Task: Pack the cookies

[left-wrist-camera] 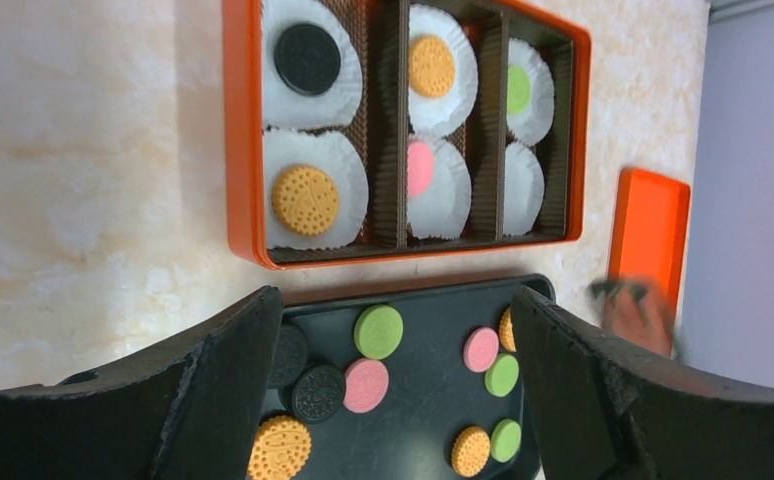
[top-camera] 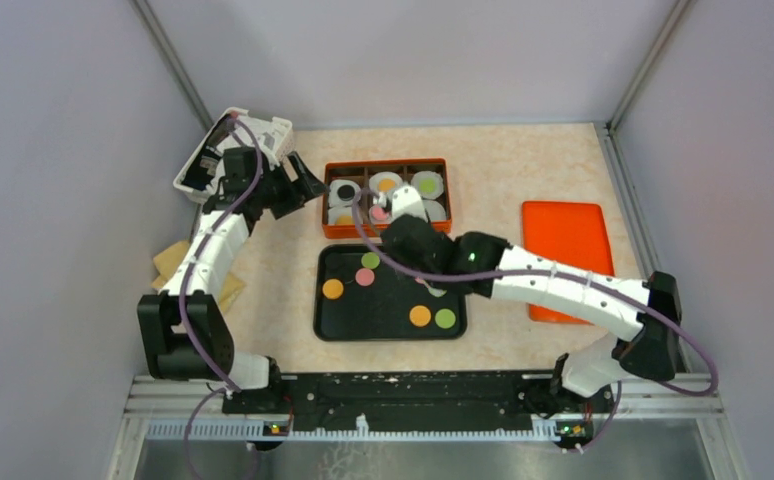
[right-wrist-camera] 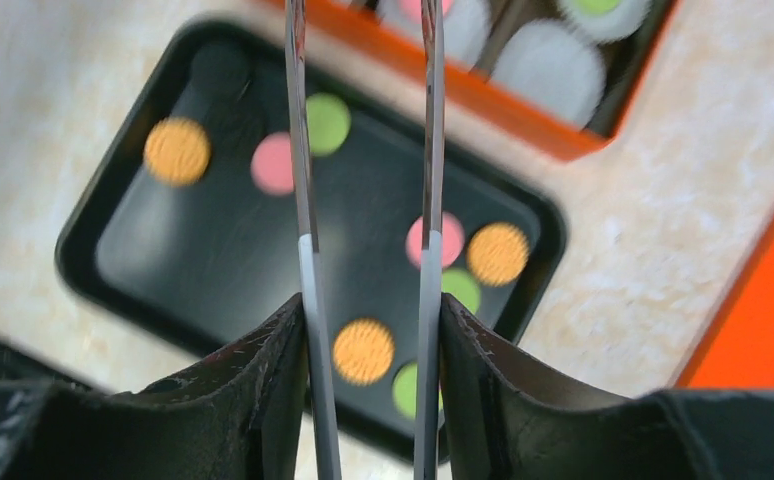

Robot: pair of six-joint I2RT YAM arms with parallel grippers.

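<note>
Nearest, loose cookies [top-camera: 420, 316] lie on the black tray [top-camera: 333, 325]. Above it, the right gripper [right-wrist-camera: 366, 250] shows its fingers partly apart, nothing visible between. Farther, the orange box [top-camera: 329, 197] holds cookies on white liners [left-wrist-camera: 328, 165]. The left gripper [left-wrist-camera: 393, 390] stands wide apart, empty.

Cookies [left-wrist-camera: 367, 385]: small flat round discs in orange, green, pink and black, with embossed faces, all lying flat.

Five sit in the orange box [left-wrist-camera: 244, 140], each on a white paper liner [left-wrist-camera: 348, 175]: black [left-wrist-camera: 306, 58] and orange [left-wrist-camera: 305, 199] in the left column, orange [left-wrist-camera: 431, 65] and pink [left-wrist-camera: 419, 168] in the middle, green [left-wrist-camera: 519, 89] in the right. One right-column liner [left-wrist-camera: 523, 187] is bare.

The rest lie loose and scattered on the black tray [left-wrist-camera: 428, 315] just beside the box, two black ones touching.
</note>
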